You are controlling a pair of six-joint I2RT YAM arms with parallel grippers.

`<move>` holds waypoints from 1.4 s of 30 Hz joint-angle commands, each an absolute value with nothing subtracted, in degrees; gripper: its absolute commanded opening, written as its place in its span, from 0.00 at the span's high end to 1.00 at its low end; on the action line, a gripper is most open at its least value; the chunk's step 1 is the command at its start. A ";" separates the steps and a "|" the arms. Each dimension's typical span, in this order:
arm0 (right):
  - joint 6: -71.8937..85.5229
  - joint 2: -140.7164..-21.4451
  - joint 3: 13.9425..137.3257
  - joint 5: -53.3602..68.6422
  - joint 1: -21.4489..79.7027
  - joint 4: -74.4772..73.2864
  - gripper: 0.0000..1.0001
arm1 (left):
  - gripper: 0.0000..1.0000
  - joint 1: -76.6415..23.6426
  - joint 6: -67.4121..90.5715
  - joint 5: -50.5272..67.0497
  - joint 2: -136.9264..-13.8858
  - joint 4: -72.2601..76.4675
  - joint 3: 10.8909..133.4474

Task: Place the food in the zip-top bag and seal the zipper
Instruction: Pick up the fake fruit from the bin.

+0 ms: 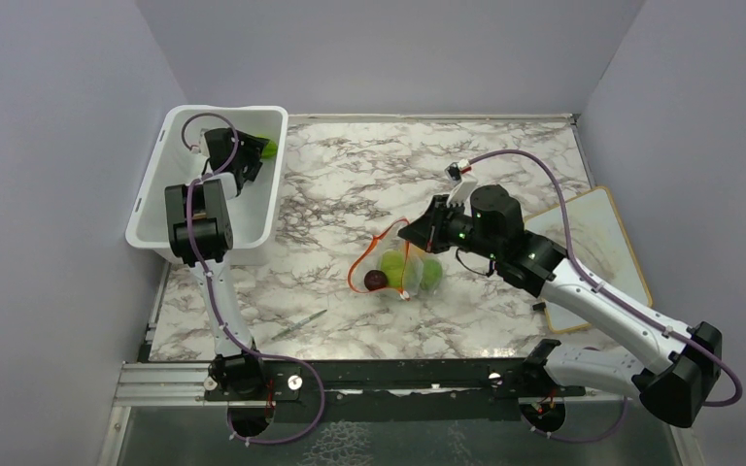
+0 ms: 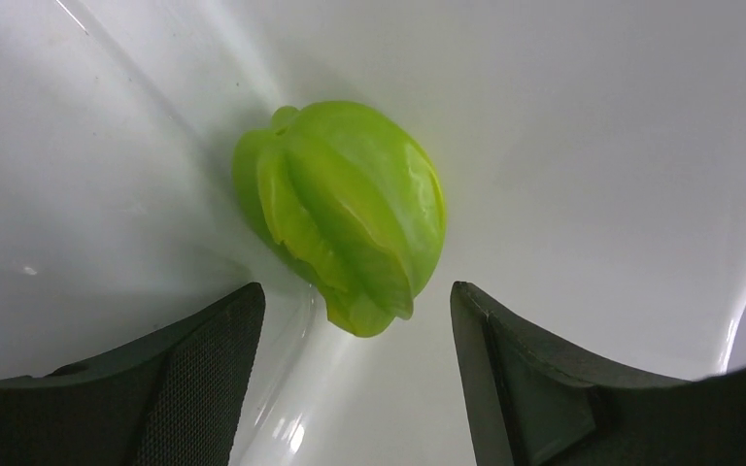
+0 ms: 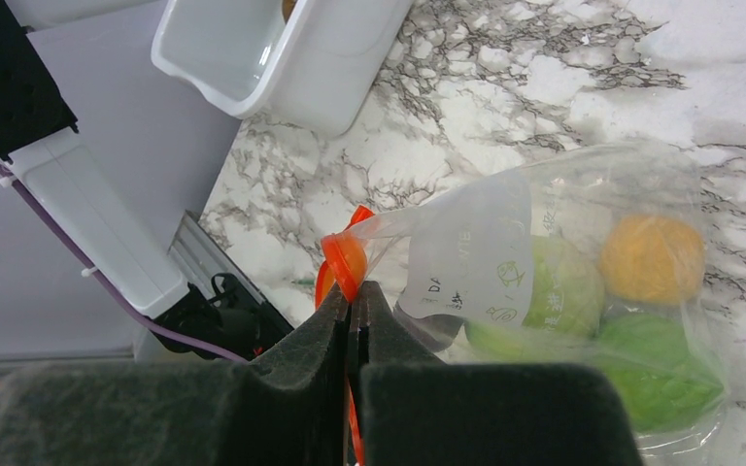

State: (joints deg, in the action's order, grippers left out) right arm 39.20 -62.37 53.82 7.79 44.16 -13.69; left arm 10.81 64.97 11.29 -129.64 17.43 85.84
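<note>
Far left: white tub (image 1: 170,184) on the marble table (image 1: 369,165), left arm reaching down into it.
Left gripper (image 2: 355,320): jaws wide apart, holding nothing. One green ribbed fruit (image 2: 345,209) lies on the tub floor against the wall. Its near tip sits in the gap between the fingers (image 2: 209,359); cannot tell whether it touches either one.
Near left, on the table: a thin stick (image 1: 299,325), too small to identify.
Centre: bag (image 3: 563,223) held upright by the right gripper, well apart from the tub. Its mouth faces up, and the zipper (image 3: 343,262) bows open in a loop.
Contents, seen through the plastic: pale green ball (image 3: 563,286) behind the white label (image 3: 471,252), orange piece (image 3: 653,257), green fruit (image 3: 656,374), dark red piece (image 1: 376,281) nearest the mouth.
Right gripper (image 3: 354,301): jaws pressed together, pinching the bag's mouth edge at the zipper, with a fold of the strip bunched just above the fingertips.
Right: flat board (image 1: 602,233) partly under the right arm.
</note>
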 commanded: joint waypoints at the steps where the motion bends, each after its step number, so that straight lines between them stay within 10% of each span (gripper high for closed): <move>1: 38.77 -62.98 56.19 7.65 44.38 -12.33 0.99 | 0.28 11.27 66.70 8.40 -130.91 18.85 87.52; 42: 40.91 -55.99 50.87 7.76 44.38 -10.75 0.99 | 0.52 12.41 50.85 10.69 -114.82 12.72 80.87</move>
State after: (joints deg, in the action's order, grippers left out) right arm 40.32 -59.09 52.29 7.79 44.16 -13.54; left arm 12.03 56.86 9.89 -121.67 15.00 80.62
